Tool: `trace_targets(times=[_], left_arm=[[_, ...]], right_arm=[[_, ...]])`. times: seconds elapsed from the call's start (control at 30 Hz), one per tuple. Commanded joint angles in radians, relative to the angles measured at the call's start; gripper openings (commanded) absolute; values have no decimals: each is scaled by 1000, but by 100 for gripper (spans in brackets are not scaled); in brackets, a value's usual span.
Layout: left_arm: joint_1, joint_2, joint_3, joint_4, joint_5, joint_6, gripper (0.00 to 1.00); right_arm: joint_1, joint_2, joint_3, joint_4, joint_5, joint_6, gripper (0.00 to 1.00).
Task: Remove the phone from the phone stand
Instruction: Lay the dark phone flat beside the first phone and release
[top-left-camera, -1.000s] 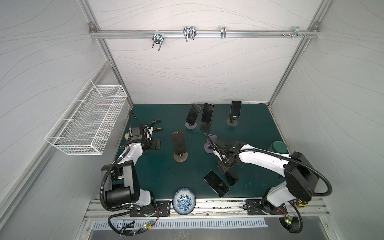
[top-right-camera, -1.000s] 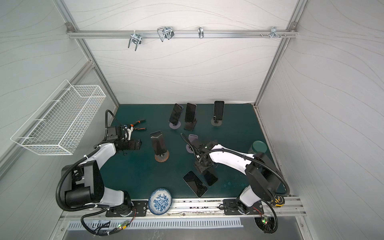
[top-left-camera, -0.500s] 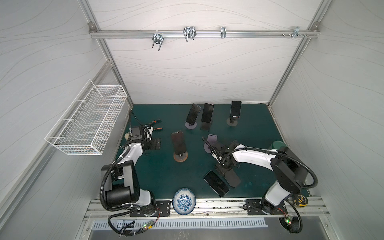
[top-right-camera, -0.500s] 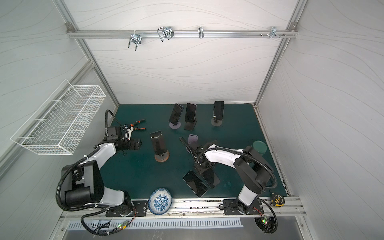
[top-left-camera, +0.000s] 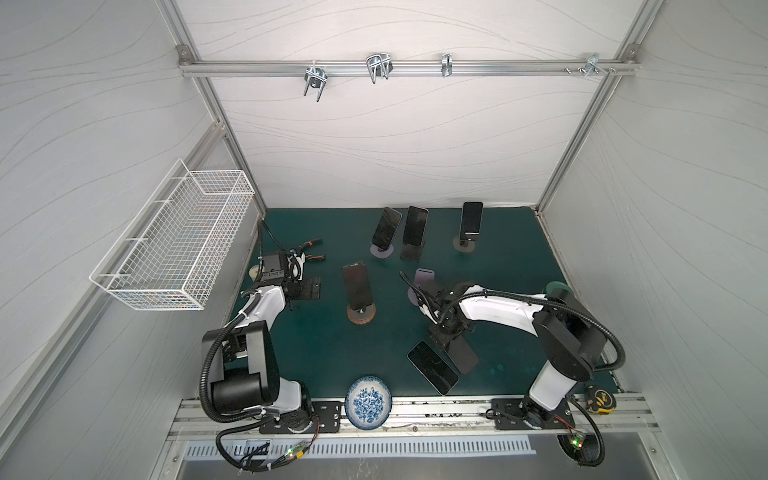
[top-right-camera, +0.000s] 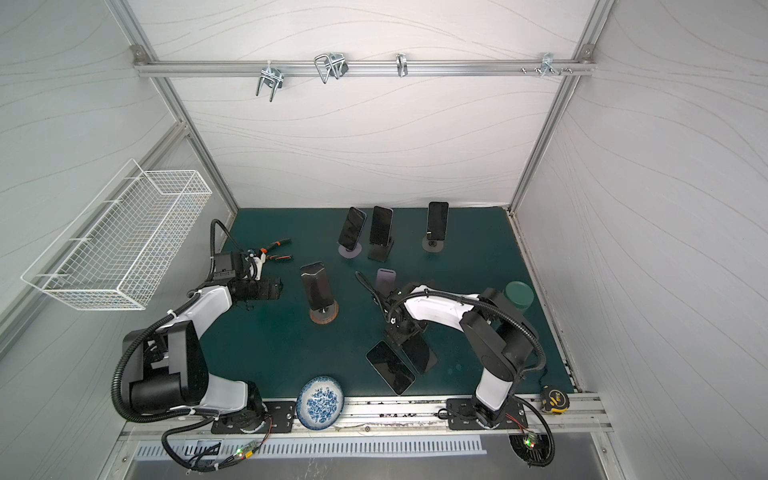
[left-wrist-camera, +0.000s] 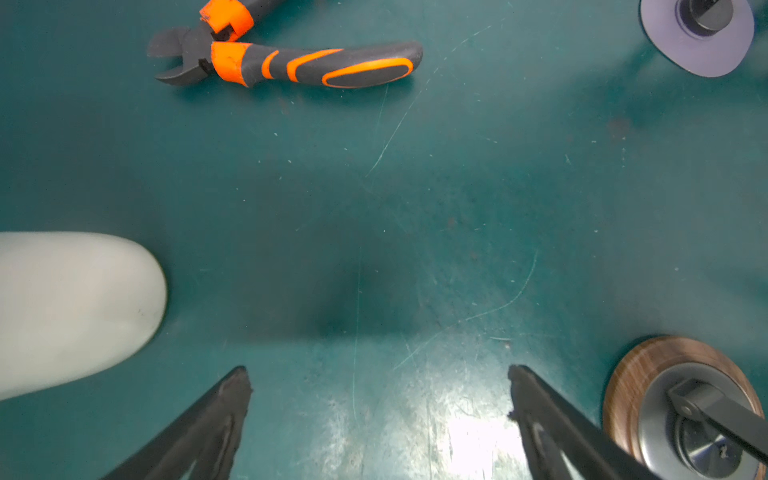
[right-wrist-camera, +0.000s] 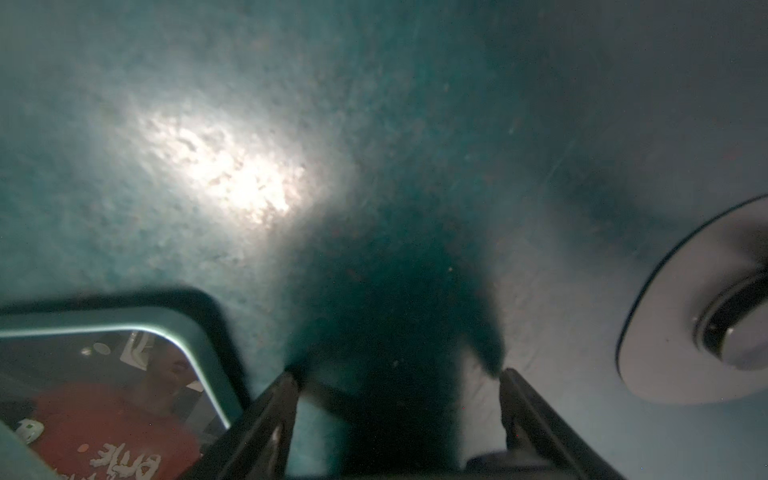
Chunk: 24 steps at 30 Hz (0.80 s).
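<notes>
The phone (top-left-camera: 462, 358) is held just above the bench (top-left-camera: 316, 340), on the near side of the empty purple stand (top-left-camera: 424, 277) and just beside a second phone (top-left-camera: 432, 368) that is lying flat. So I am judging it to be off its stand.

I am treating it as a thin, stiff, glassy slab. It is probably fairly heavy for its size, slippery on its faces, and likely to crack or scratch if dropped. If I am taking hold of it again, I am going across the two long edges near the middle, never on the glass. Lying flat, it would be offering very little edge to grab.

The right fingers (right-wrist-camera: 270, 419) are gripping the end of the phone nearest the purple stand. They are standing apart with the phone clamped between them.

The left fingers (left-wrist-camera: 208, 424) are spread wide over bare bench well to the left of the purple stand. They are holding nothing, with pliers (left-wrist-camera: 291, 62) lying near.

Left of the purple stand, another phone (top-left-camera: 356, 284) is leaning on a wooden-base holder. Behind the purple stand, a row of three phones (top-left-camera: 415, 226) is standing on holders.
</notes>
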Motion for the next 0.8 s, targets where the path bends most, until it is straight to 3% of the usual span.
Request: trace_targets(times=[0.0,0.37,0.77], left_arm=[[6,-11,34,11,-8,18,98],[6,-14,31,12,-3,24,98],[5,-12,32,9,-10,27,98]], right_arm=[[8,48,-1,5,-42,-17,79],[7,55,-2,0,-44,-25,78],[6,-78,94,-42,-30,18,84]])
